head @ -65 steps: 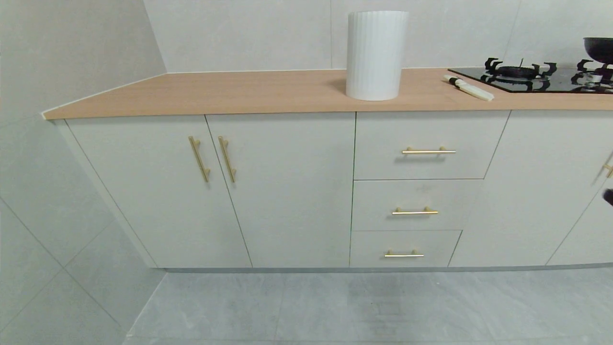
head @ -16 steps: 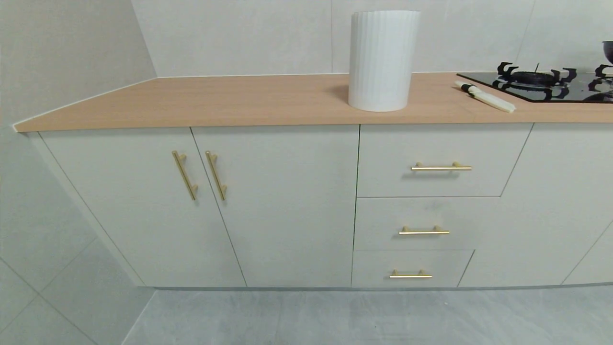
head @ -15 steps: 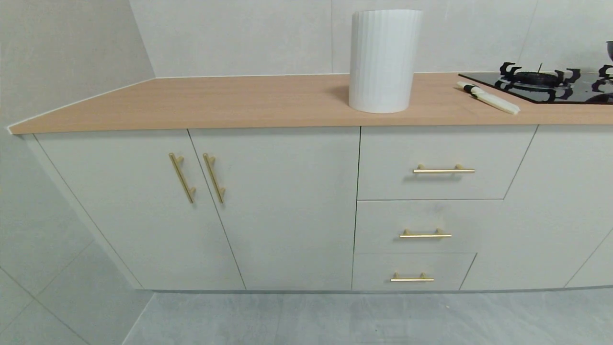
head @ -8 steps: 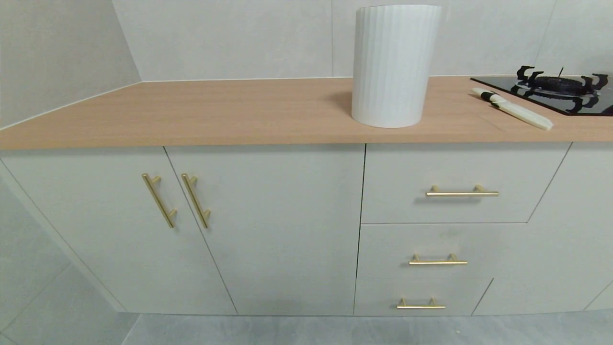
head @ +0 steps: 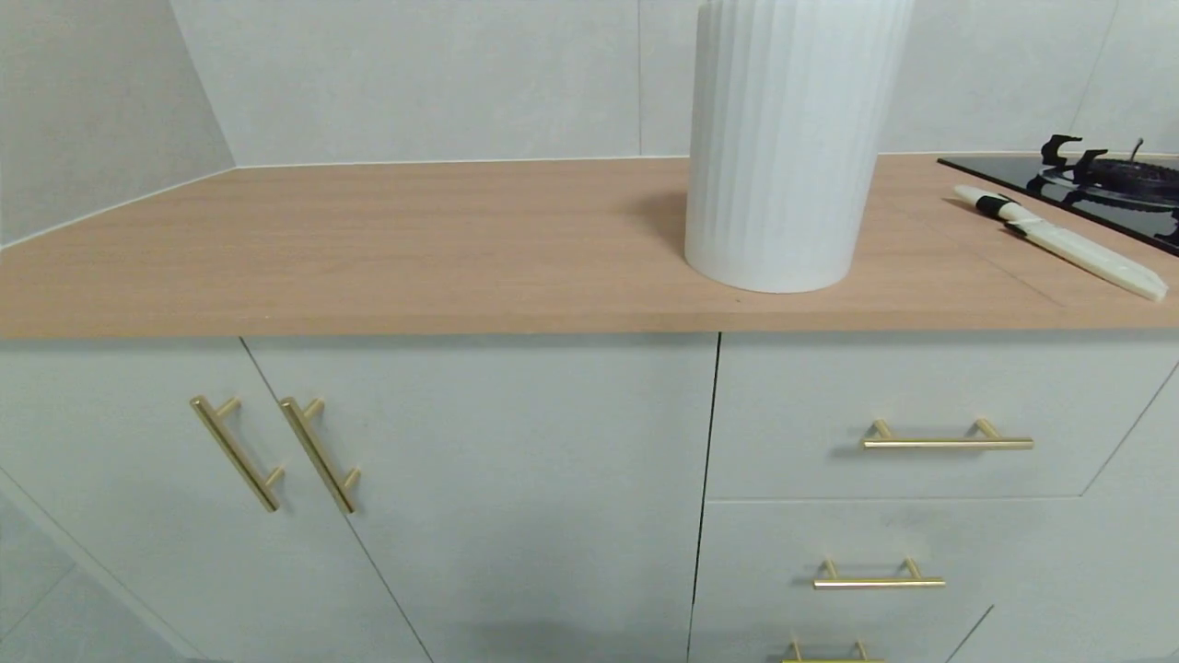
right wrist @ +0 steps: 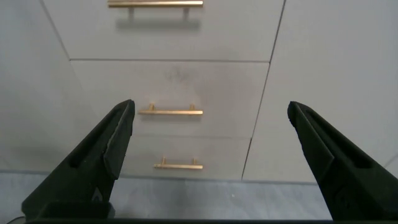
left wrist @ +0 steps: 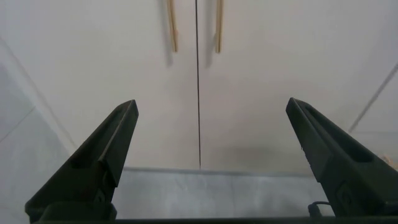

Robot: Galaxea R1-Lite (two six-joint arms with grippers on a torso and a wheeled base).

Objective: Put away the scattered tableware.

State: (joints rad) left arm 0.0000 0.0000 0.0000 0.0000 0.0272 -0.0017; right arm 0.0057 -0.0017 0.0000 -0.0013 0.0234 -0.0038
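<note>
A gripper could pass over the broad left stretch of countertop (head: pixel 414 249), back to the far wall (head: pixel 414 83). The tall ribbed white container (head: pixel 792 147) stands right of centre, bounding that lane. A narrower gap lies between it and the knife (head: pixel 1059 241), with the hob (head: pixel 1119 175) far right

Plain white ribbed canister (head: pixel 787 147), tan wood-grain tabletop (head: pixel 414 249), cream knife (head: pixel 1059 241) with a black band, gold handles (head: pixel 947 443) on pale grey cabinets (head: pixel 525 460).
</note>
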